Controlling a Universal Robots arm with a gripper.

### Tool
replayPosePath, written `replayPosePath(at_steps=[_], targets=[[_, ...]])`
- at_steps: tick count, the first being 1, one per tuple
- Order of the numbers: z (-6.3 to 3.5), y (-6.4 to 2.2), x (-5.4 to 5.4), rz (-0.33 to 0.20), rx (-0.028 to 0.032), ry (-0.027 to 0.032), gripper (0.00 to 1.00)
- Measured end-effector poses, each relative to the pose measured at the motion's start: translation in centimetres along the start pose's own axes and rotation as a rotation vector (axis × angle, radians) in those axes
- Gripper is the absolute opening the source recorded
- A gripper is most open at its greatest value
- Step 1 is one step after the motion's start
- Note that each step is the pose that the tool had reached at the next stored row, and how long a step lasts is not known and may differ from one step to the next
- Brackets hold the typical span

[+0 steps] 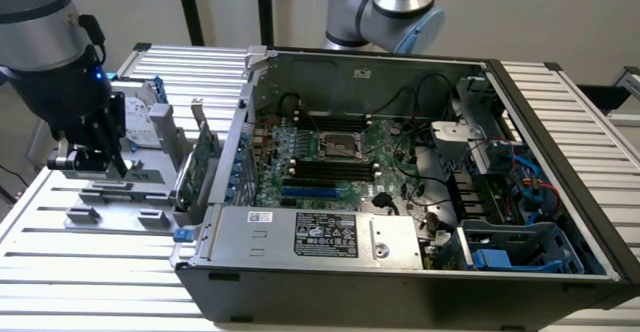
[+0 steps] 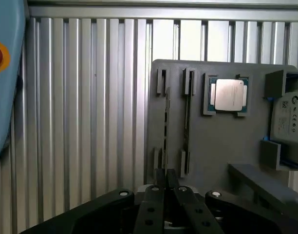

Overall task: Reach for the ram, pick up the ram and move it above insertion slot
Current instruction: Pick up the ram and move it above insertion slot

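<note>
Jaws together over gray holder (image 2: 217,146), wrist view: ram (image 2: 166,122) edge-on in it, exterior view: open computer case (image 1: 400,294)

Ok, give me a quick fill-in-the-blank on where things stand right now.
1. The gripper hangs over the gray holder, on the exterior view's ____ of the computer case.
2. The holder has ____ long narrow slots beside the square silver processor.
3. The computer case's side is ____, showing the motherboard.
Missing words: left; two; open.
</note>
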State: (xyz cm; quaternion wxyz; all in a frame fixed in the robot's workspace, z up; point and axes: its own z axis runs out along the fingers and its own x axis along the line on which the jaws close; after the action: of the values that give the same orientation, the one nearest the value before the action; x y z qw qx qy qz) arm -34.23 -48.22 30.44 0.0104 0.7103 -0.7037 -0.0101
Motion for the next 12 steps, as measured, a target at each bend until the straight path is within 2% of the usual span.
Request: replayPosePath(at_steps=[12], targets=[[-5.57,-3.37,0.0,0.000,0.0000,0.0000,0.13]])
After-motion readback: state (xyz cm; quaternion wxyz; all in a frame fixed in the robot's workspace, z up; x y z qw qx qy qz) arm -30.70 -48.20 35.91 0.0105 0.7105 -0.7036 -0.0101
